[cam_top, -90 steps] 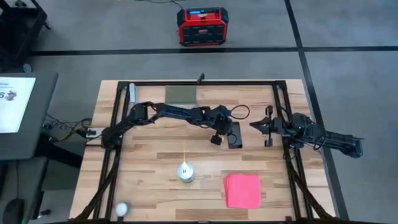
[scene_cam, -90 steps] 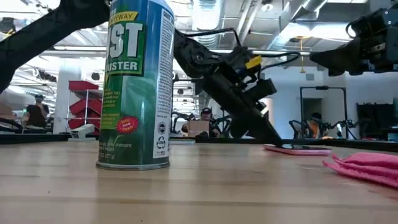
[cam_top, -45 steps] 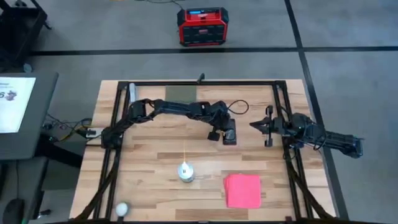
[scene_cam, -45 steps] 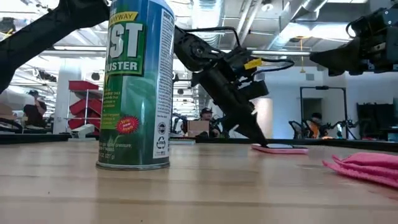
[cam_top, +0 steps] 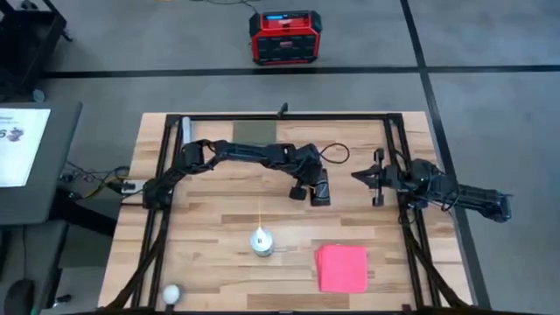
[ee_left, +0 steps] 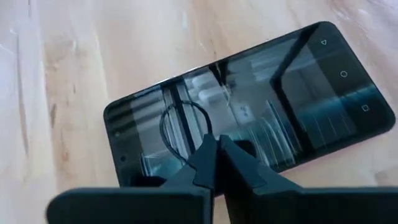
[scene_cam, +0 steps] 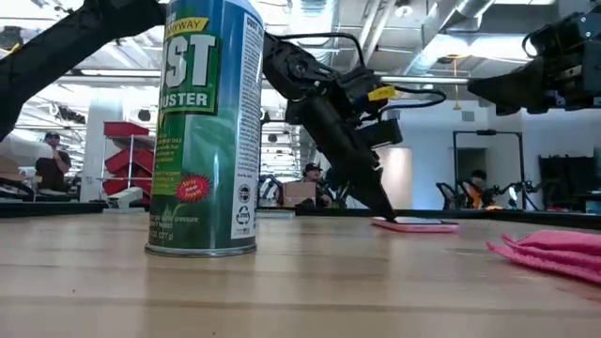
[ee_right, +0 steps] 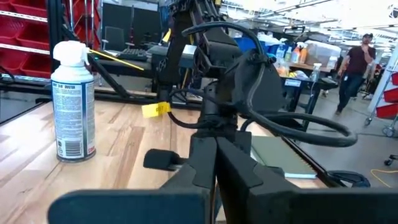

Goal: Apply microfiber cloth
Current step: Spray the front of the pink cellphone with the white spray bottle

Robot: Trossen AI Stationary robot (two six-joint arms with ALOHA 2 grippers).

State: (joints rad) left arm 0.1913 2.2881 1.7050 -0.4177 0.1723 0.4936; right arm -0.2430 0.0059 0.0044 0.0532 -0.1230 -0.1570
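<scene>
The pinkish-red microfiber cloth (cam_top: 341,267) lies flat on the table near the front right, also seen at the low view's right edge (scene_cam: 554,252); no gripper touches it. The phone (cam_top: 323,191) lies black face up at mid-table. My left gripper (cam_top: 309,190) is shut, its tips down on the phone (ee_left: 280,106). My right gripper (cam_top: 371,178) hangs shut and high above the table (scene_cam: 507,89), to the phone's right, holding nothing. My left gripper presses its shut fingertips (ee_left: 208,155) down on the phone's black face (ee_left: 186,134), near one long edge. The fingers come slanting down from the table's left side (scene_cam: 376,202). The phone lies flat on the table (scene_cam: 413,225).
A green dust-spray can (cam_top: 261,241) stands upright in front of the phone. A dark green pad (cam_top: 255,131) lies at the far edge, a white ball (cam_top: 171,293) at the front left corner. People move in the room beyond the table.
My left gripper, shut throughout, has drawn back toward the table's left edge, and the phone has slid flat along the table with it, a short way to the left. The cloth and my right gripper have kept still.
</scene>
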